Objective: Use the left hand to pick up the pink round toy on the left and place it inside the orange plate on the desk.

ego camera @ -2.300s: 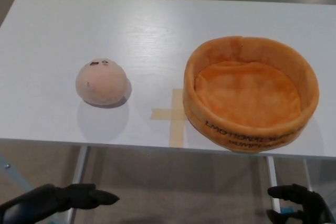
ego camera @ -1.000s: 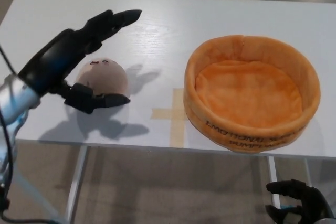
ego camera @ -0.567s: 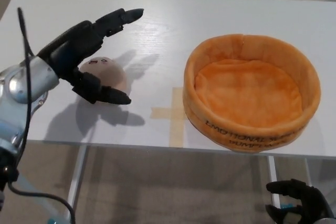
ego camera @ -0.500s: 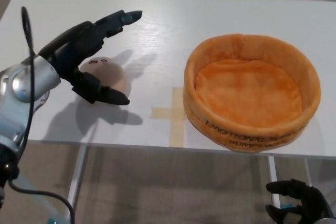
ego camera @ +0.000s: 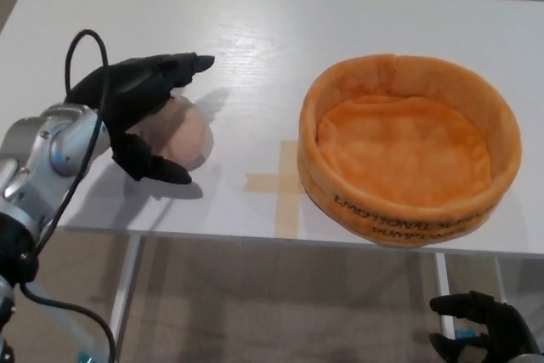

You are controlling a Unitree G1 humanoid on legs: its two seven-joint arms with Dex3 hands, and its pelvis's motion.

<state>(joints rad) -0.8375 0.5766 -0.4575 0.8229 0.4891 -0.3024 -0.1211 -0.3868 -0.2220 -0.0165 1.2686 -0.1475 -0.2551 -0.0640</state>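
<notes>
Head view: pink round toy [ego camera: 181,135] under spread left hand [ego camera: 136,99], ungrasped.

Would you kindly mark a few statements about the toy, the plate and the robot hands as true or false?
1. The pink toy sits on the white desk. True.
2. The orange plate already holds the toy. False: it is empty.
3. The left robot hand is around the toy, fingers apart. True.
4. The right robot hand is above the plate. False: it hangs below the desk edge.
5. A tape cross lies beside the plate. True.
</notes>
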